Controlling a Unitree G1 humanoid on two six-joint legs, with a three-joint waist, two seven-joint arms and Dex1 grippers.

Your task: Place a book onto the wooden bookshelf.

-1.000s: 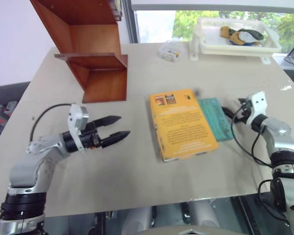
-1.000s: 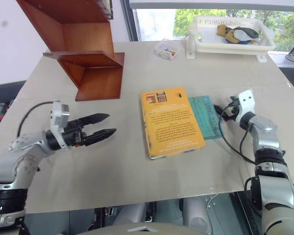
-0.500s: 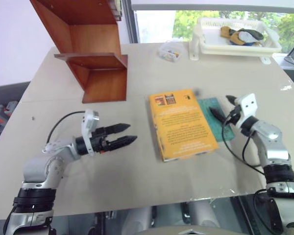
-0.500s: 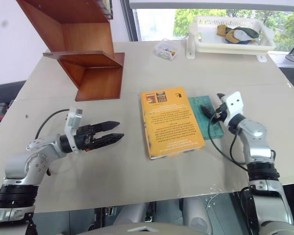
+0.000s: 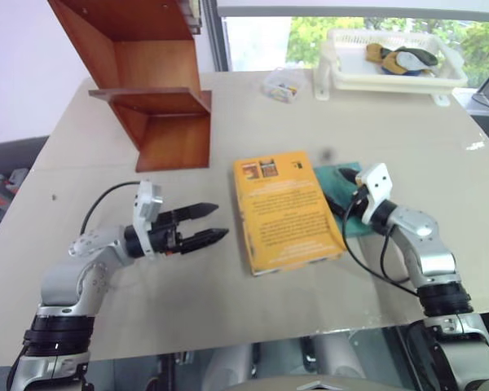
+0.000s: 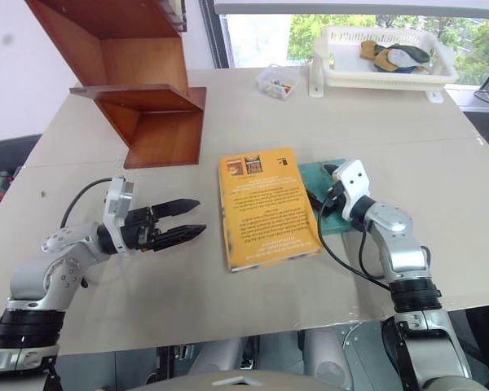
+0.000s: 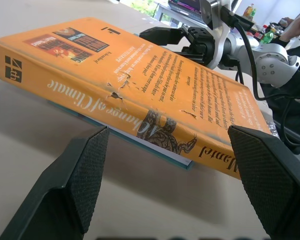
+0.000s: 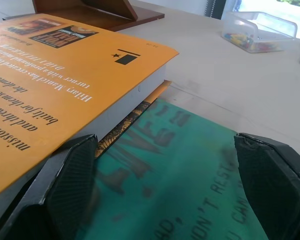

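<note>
Head views, hidden or cut off: the reddish-brown polished wooden bookshelf (image 5: 151, 90) at the far left corner of the beige table (image 5: 228, 301) is cut off by the picture's top edge. The thin teal book (image 5: 340, 181) is mostly covered by the orange book and partly by the right gripper (image 6: 320, 198), whose fingertips are too dark and small there to read. The contents of the small clear plastic box (image 5: 282, 84) and the white plastic basket tray (image 5: 391, 77) on the far edge are hard to make out.

Head views, book and tools: the thick orange-yellow paperback book (image 5: 284, 208) lies flat near the table's middle. The left gripper (image 5: 209, 223) lies level, near the book's left long side but apart from it, its two black fingers spread. The right gripper is at the book's right long side, over the teal book.

Left wrist view: the orange book's creased spine (image 7: 130, 112) faces the camera, framed between the spread fingers (image 7: 85, 175). A teal edge shows beneath it. The right gripper (image 7: 162, 36) is beyond the far side; whether it touches the cover cannot be told.

Right wrist view: the right fingers (image 8: 270, 175) stand wide apart, over the teal cover (image 8: 190, 165). The orange book's page edge (image 8: 120, 112) is just beside the finger on its side; contact cannot be told. The bookshelf's base (image 8: 97, 12) is cut off.
</note>
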